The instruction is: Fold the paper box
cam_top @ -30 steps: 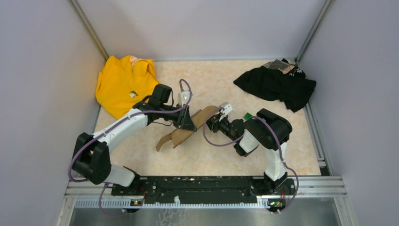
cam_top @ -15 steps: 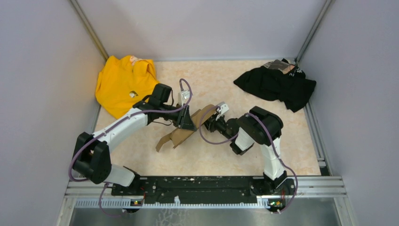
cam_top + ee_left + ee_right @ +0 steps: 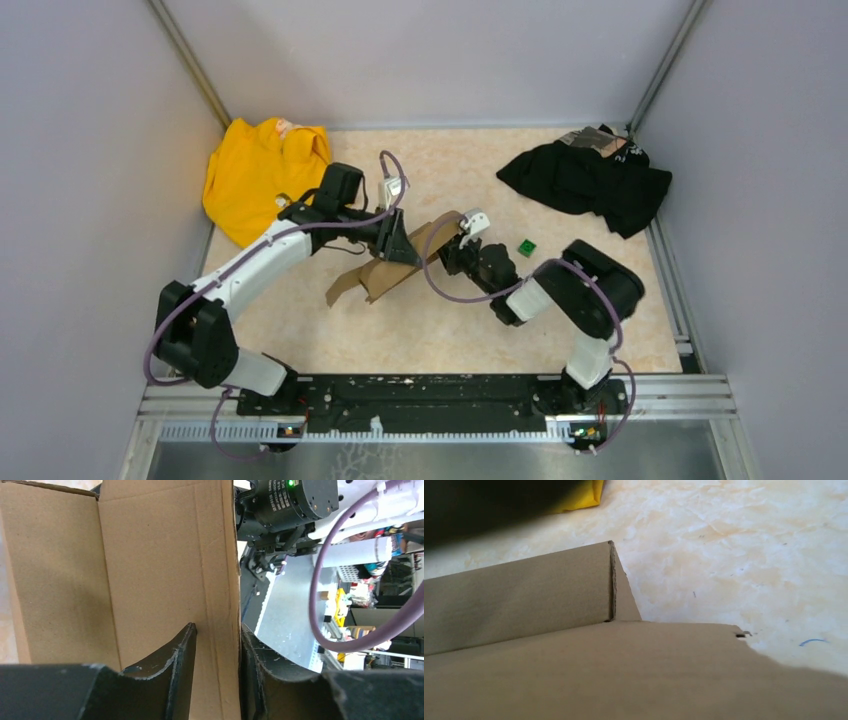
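The paper box is a plain brown cardboard sheet with flaps and creases, held tilted off the table at the middle. My left gripper comes from the left and is part open around one panel edge. In the left wrist view its two black fingers stand on either side of a strip of the cardboard. My right gripper sits against the box's right end. In the right wrist view the cardboard fills the lower frame and hides the fingers, so I cannot tell how the jaws stand.
A yellow garment lies at the far left; its corner also shows in the right wrist view. A black garment lies at the far right. A tiny green cube sits on the table just right of my right wrist.
My left gripper has lifted the box a little up. The right arm's elbow has swung right, and the green cube now shows beside it.
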`<state>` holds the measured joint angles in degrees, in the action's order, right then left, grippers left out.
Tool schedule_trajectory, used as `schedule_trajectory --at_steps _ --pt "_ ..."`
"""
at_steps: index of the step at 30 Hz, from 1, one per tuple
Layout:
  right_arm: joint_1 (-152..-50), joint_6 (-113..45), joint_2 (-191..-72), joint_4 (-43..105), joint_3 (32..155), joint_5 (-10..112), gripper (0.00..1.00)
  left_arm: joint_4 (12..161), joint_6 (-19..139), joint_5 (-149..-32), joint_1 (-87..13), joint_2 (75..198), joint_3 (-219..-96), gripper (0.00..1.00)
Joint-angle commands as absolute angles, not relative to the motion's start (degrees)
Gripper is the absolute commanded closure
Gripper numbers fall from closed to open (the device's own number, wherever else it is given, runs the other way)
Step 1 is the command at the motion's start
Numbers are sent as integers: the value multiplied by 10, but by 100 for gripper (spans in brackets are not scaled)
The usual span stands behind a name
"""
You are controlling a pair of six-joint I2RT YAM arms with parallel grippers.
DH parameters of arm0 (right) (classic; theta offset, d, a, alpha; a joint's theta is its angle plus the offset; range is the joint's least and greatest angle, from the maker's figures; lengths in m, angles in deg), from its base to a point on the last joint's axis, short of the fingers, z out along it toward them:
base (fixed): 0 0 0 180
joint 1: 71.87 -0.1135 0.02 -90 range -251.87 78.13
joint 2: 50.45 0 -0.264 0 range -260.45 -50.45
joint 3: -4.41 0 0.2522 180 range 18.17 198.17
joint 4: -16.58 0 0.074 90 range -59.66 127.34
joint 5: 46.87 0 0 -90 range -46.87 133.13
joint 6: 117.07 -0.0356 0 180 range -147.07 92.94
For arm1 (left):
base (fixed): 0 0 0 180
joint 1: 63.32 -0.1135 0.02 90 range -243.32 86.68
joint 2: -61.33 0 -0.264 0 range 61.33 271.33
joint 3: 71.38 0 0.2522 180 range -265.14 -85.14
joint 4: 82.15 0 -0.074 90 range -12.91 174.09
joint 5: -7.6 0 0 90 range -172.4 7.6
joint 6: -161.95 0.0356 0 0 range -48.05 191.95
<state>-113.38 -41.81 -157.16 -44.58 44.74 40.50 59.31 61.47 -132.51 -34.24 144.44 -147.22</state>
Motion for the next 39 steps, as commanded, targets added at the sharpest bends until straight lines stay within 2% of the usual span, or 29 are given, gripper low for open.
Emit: schedule_trajectory --at_steps 1,8,12,16,21,24,34,39 --pt "-1144 -424 -1414 -226 490 426 100 582 595 -1325 -364 1441 -1529 58" --pt "-1144 -412 -1304 201 614 494 100 605 529 -1338 -423 1445 -1562 54" --pt "-1144 -401 -1287 355 670 511 100 629 509 -1349 -435 1450 -1571 52" --pt "-1144 -391 -1274 447 694 509 100 637 500 -1346 -441 1449 -1574 51" --pt "-1144 -384 -1259 489 672 483 100 660 497 -1335 -444 1436 -1525 50" --pt "-1144 -384 -1256 482 650 474 100 692 495 -1305 -444 1413 -1477 44" --pt "-1149 -375 -1261 449 589 454 100 784 473 -1179 -444 1259 -1339 43" --pt "-1169 -367 -1269 469 601 435 90 764 469 -1176 -444 1235 -1330 43"
